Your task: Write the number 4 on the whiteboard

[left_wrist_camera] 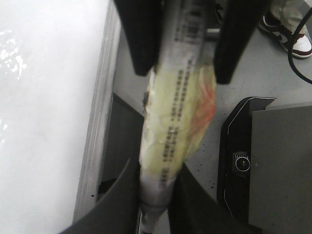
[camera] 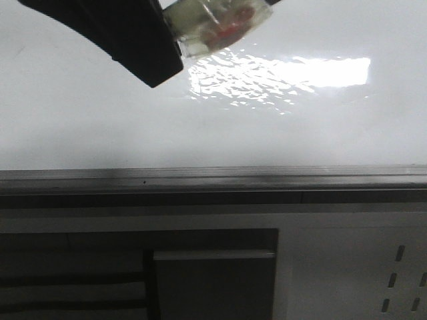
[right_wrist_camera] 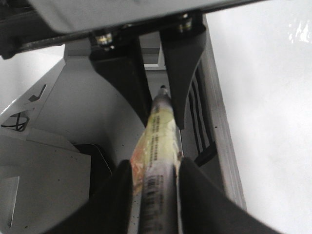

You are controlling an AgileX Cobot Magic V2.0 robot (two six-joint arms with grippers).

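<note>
The marker (left_wrist_camera: pixel 178 122), wrapped in yellowish tape with printed text and an orange patch, is held between both grippers. My left gripper (left_wrist_camera: pixel 157 168) is shut on one end. My right gripper (left_wrist_camera: pixel 184 73) is shut on the other end. In the right wrist view the right gripper (right_wrist_camera: pixel 156 163) grips the marker (right_wrist_camera: pixel 158 136) and the left gripper (right_wrist_camera: pixel 163 122) pinches its far tip. The front view shows a black gripper finger (camera: pixel 133 40) and the marker (camera: pixel 213 27) above the whiteboard (camera: pixel 200 127), with its glare (camera: pixel 287 73) and grey edge strip (camera: pixel 213 177). The number 4 is not in view.
The white cabinet panel with slots (camera: pixel 400 273) and a dark opening (camera: pixel 213 280) lie in front of the board's edge. A black device with a round lens (left_wrist_camera: pixel 241 163) sits on the grey floor. A person's shoes (left_wrist_camera: pixel 287 29) and a cable (left_wrist_camera: pixel 297 58) are nearby.
</note>
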